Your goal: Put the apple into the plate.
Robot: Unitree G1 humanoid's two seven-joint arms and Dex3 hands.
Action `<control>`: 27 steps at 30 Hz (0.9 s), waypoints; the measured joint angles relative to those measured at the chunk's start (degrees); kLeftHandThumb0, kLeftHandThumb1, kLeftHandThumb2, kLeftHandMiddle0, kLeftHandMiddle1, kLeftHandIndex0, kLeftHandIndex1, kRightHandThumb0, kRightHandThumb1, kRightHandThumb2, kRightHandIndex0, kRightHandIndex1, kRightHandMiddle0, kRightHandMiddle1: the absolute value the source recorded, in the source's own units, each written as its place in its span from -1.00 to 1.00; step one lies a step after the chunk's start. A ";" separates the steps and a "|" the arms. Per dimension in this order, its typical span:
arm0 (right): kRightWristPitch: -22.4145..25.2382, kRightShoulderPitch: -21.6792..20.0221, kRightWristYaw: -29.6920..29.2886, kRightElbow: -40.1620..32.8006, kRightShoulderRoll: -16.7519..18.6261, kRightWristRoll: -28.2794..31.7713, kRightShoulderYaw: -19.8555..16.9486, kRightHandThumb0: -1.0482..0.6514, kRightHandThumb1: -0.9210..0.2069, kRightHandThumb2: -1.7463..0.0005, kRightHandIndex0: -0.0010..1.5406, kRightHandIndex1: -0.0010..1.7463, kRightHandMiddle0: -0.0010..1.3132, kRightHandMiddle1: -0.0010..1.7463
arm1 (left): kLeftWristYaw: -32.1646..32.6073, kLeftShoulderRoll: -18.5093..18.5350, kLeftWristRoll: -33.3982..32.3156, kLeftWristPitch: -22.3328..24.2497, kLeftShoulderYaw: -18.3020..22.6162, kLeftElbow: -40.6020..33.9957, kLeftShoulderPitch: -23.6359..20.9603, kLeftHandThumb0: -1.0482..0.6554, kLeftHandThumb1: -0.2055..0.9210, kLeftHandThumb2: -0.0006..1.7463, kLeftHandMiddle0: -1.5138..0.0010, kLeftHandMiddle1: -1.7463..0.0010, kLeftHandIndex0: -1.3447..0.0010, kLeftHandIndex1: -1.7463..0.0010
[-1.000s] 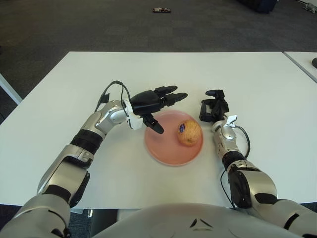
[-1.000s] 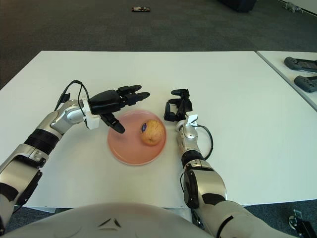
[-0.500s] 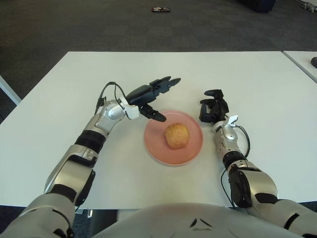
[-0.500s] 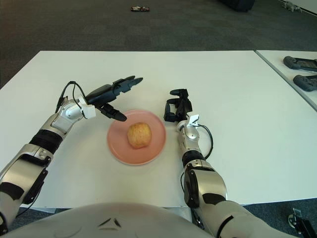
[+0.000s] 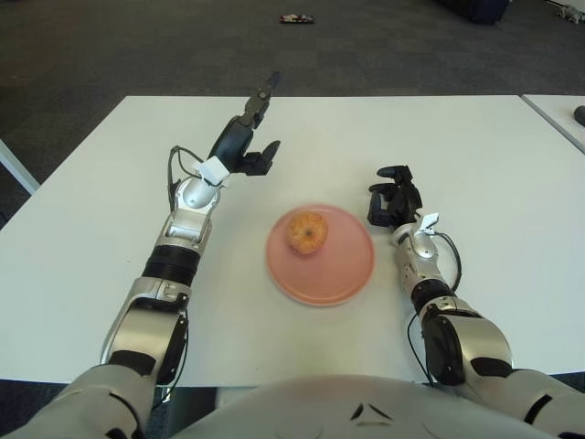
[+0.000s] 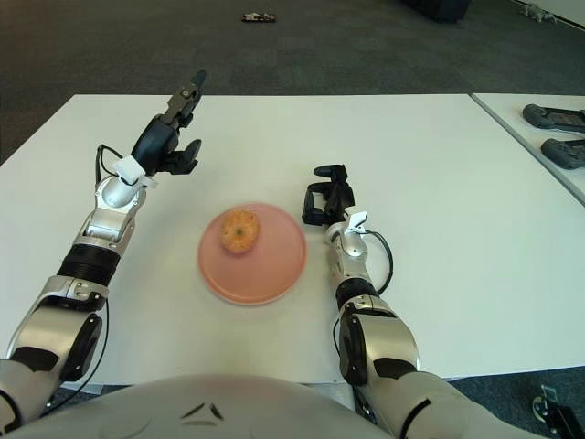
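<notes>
A yellow-orange apple (image 5: 307, 231) lies in the pink plate (image 5: 343, 279), toward its left rear part. My left hand (image 5: 247, 137) is raised above the table, well behind and to the left of the plate, fingers spread and holding nothing. My right hand (image 5: 394, 197) shows just right of the plate's rim with its fingers curled and nothing in them.
The white table (image 5: 494, 165) spreads around the plate. A second white table (image 6: 539, 137) at the far right carries two dark controllers (image 6: 559, 117). A small dark object (image 5: 298, 17) lies on the grey carpet beyond the table.
My left hand has pulled away from the plate, swinging up and back to the left. The apple has rolled leftward across the plate. My right hand has stayed put.
</notes>
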 measured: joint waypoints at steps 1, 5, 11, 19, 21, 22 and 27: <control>-0.03 0.07 0.23 -0.09 0.05 0.03 -0.01 0.86 0.36 -0.73 -0.04 1.00 0.43 1.00 | 2.41 -0.74 0.21 1.32 1.12 0.69 0.03 -0.77 1.00 0.31 0.92 0.97 1.00 0.74; -0.19 0.37 0.76 -0.21 0.05 0.14 -0.22 0.86 0.36 -0.73 -0.04 1.00 0.43 1.00 | 9.19 -3.40 1.07 4.92 3.43 1.09 0.48 -0.82 1.00 0.32 0.87 0.94 1.00 0.63; -0.33 0.37 0.99 -0.40 0.26 0.17 -0.29 0.86 0.36 -0.73 -0.04 1.00 0.44 1.00 | 19.70 -8.50 1.85 8.22 6.19 -0.46 0.59 -0.87 1.00 0.32 0.76 0.88 1.00 0.36; -0.42 0.37 2.13 -0.43 0.49 0.41 -0.50 0.86 0.36 -0.73 -0.04 1.00 0.44 1.00 | 26.09 -11.54 2.34 9.11 8.07 -2.02 1.08 -0.87 1.00 0.31 0.69 0.83 1.00 0.21; -0.43 0.37 2.14 -0.44 0.52 0.56 -0.54 0.86 0.36 -0.73 -0.04 1.00 0.44 1.00 | 26.44 -11.77 2.31 9.25 8.29 -2.02 1.61 -0.87 1.00 0.31 0.69 0.82 1.00 0.21; -0.42 0.37 2.13 -0.45 0.52 0.61 -0.56 0.86 0.36 -0.73 -0.04 1.00 0.44 1.00 | 26.54 -11.86 2.30 9.47 8.41 -1.99 1.92 -0.87 1.00 0.30 0.70 0.81 1.00 0.22; -0.37 0.40 1.92 -0.45 0.53 0.68 -0.56 0.86 0.35 -0.73 -0.04 1.00 0.45 1.00 | 26.55 -11.95 2.26 10.90 8.75 -1.72 2.97 -0.86 1.00 0.29 0.72 0.79 1.00 0.24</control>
